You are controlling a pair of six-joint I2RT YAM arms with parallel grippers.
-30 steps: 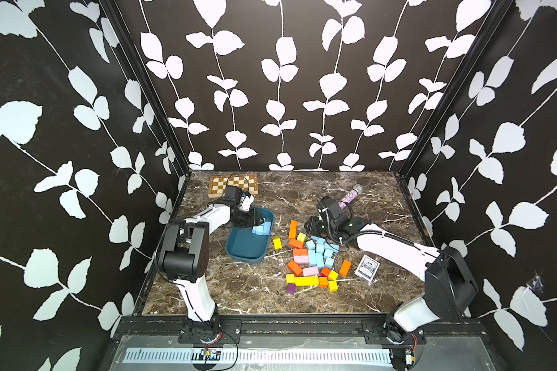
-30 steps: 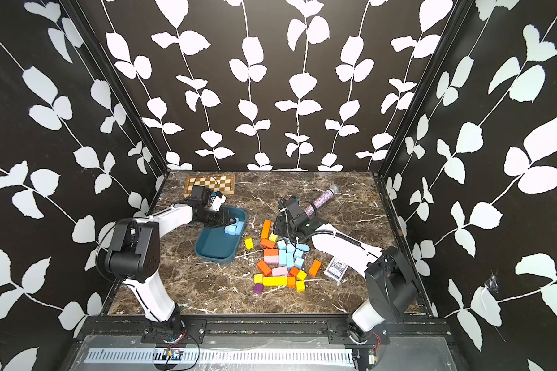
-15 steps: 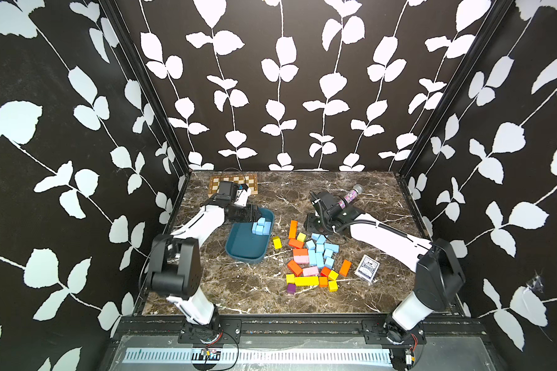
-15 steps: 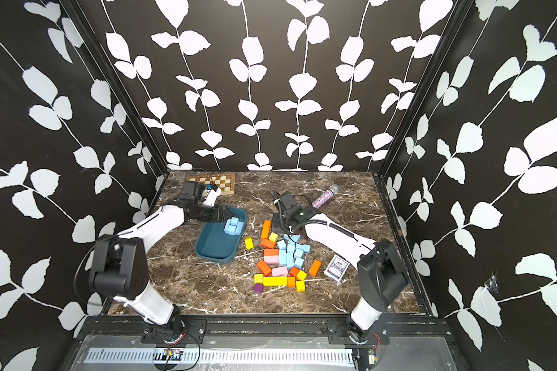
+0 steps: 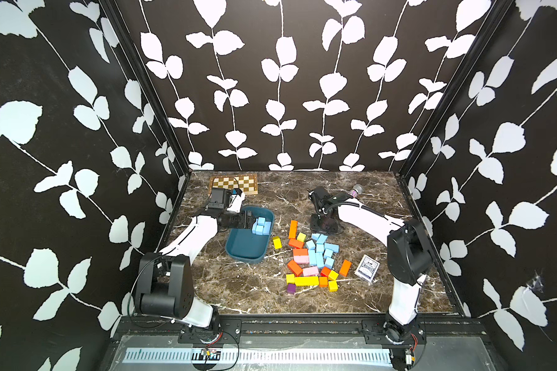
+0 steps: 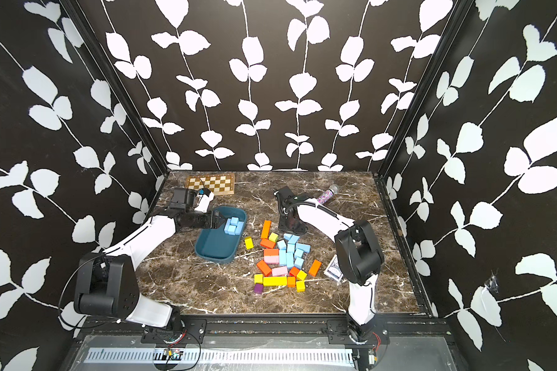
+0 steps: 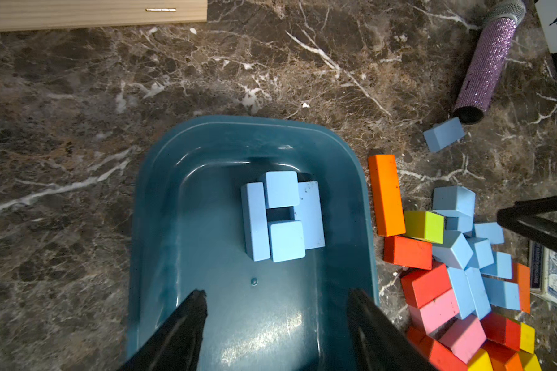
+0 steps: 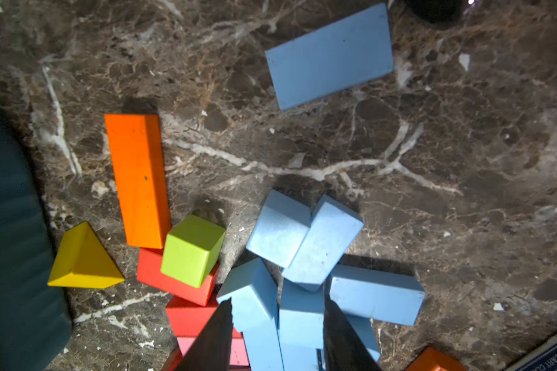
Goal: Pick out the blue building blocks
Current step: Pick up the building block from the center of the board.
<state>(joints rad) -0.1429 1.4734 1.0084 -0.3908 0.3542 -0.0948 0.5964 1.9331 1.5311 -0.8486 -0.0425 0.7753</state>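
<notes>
On the marble bench [image 5: 303, 199], the teal tray [image 5: 245, 249] holds blue building blocks [image 7: 282, 215] just ahead of the left end effector [image 7: 277, 291], spread wide and empty, while the right end effector [image 8: 278, 298], narrowly parted and empty, hangs above more in the mixed pile [image 5: 314, 260].

A brown marbled desk [image 5: 238, 289] carries a wooden chessboard [image 5: 233, 183] at the back left; a glittery purple microphone [image 5: 356, 190] lies at the back right; a dark teal tray [image 5: 242, 247] sits left of centre; beside it lie a long orange block [image 5: 293, 228], a pink block [image 5: 301, 259], a long yellow block [image 5: 306, 281] and a purple cube [image 5: 291, 288]; a blue-backed box [image 5: 367, 268], probably playing cards, rests to their right.
</notes>
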